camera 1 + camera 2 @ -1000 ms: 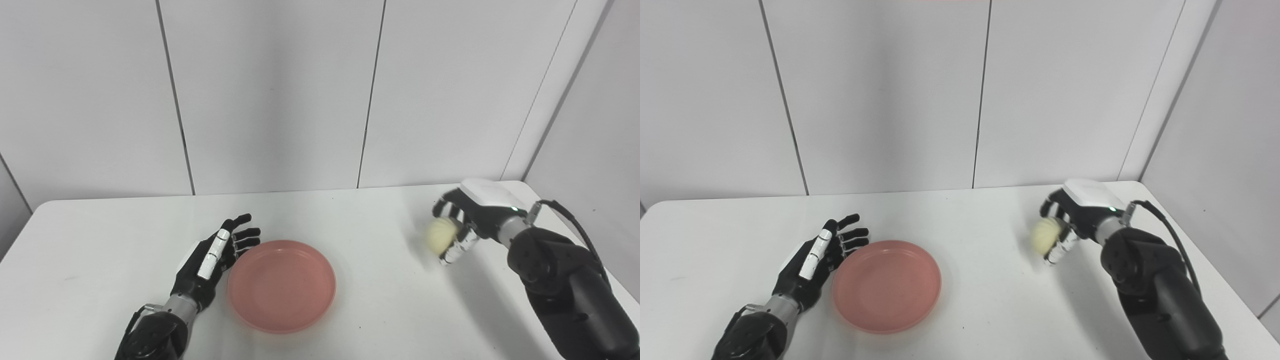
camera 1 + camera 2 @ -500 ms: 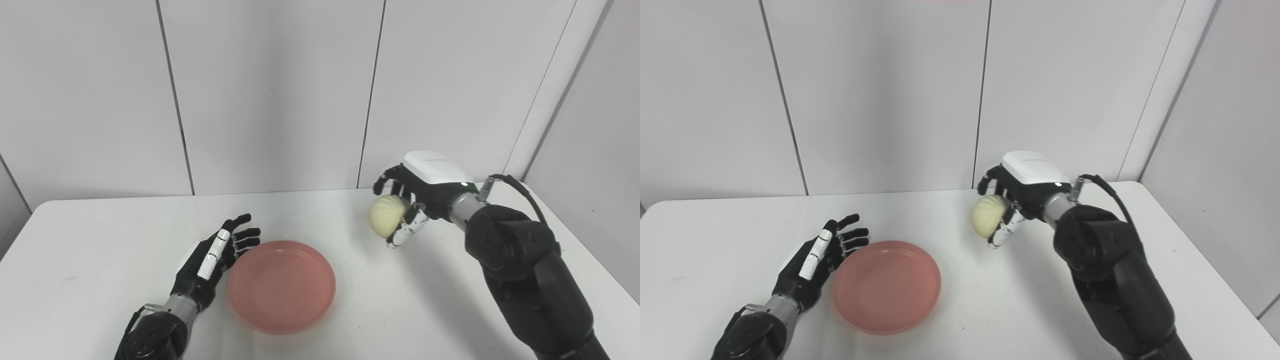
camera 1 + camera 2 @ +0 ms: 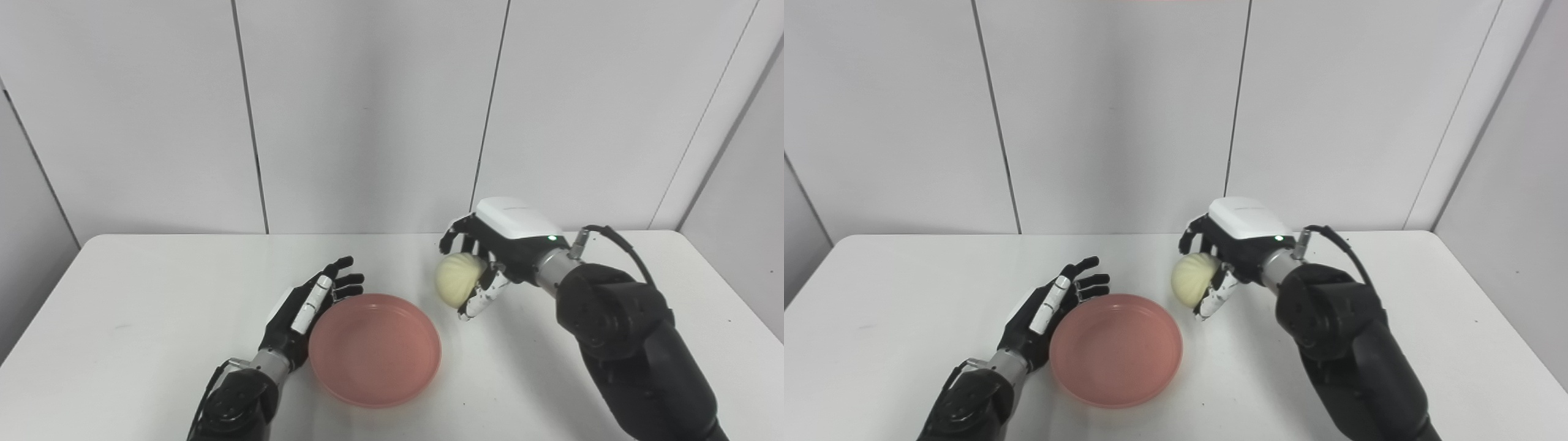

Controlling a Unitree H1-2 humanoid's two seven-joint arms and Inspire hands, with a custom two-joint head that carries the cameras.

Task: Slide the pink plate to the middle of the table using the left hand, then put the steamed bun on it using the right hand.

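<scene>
The left hand (image 3: 304,307) lies low on the table (image 3: 141,306) at the pink plate's nine o'clock side, fingers spread wide and holding nothing, its palm edge right beside the rim. I judge it rests there because this is the pushing pose for sliding, with the flat of the hand set against the plate's side rather than gripping it; whether it actually touches the rim cannot be told.

The pink plate (image 3: 375,349) sits flat and empty near the middle of the table, so the slide looks finished and the dish is ready to receive.

At the plate's one o'clock, raised off the table, the right hand (image 3: 490,263) is closed around the steamed bun (image 3: 456,280), fingers curled over the top and the thumb under it. That cradling grip likely spares the soft dough from being squashed. The bun hangs just outside the rim, not yet over the dish.
</scene>
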